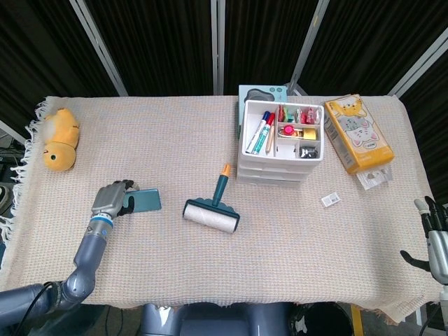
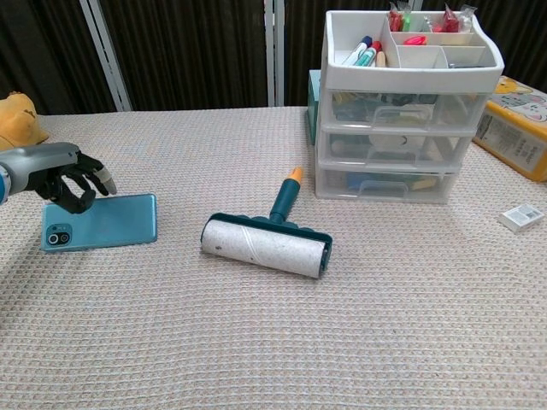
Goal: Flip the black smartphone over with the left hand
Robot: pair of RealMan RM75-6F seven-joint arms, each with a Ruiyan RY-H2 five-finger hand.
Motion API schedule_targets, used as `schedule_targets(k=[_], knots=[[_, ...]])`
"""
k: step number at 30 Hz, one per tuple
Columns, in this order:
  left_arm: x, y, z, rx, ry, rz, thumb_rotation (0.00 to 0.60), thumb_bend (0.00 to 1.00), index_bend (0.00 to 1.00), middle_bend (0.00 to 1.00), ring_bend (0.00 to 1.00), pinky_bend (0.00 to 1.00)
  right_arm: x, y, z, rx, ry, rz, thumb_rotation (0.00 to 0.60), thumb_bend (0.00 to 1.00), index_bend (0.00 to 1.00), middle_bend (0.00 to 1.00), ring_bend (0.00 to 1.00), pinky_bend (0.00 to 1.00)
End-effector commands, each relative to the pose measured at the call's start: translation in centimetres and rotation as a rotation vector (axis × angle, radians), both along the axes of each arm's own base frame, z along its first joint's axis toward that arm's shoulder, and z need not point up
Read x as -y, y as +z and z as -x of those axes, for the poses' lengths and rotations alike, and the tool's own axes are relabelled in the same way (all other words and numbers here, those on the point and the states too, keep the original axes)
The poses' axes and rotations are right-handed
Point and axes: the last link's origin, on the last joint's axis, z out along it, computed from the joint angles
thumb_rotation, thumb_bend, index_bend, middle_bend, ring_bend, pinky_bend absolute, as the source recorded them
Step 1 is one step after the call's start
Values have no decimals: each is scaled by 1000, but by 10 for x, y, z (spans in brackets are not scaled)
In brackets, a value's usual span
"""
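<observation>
Tabletop covered by a beige woven cloth (image 1: 175, 140), fringed at its left edge. Yellow plush toy (image 1: 59, 138) near the far left corner. Lint roller (image 2: 267, 239) near the middle, teal handle with orange tip pointing toward the far edge. White three-drawer organizer (image 1: 281, 143) toward the far right, markers (image 1: 262, 131) upright in its top tray. Orange cat-print box (image 1: 358, 133) just beside it on the right. Small white packet (image 1: 330, 199) lies nearer the front edge.
</observation>
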Motion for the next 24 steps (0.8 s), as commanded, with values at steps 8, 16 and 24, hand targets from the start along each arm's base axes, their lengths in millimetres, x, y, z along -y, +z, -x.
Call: schedule_targets(k=[8,16,24], knots=[[-40,9,-5,-55,-14,-71,600,632,252,165,81,150,3,-3,2,-9,-16,-2,600,0,0,0,0,0],[-31,35,-2,-68,-217,-193,600,115,0,0,0,0,2,-2,0,-6,-11,2,600,0,0,0,0,0],[4,82,21,-131,-372,-327,600,97,0,0,0,0,-2,2,-4,7,12,10,600,0,0,0,0,0]])
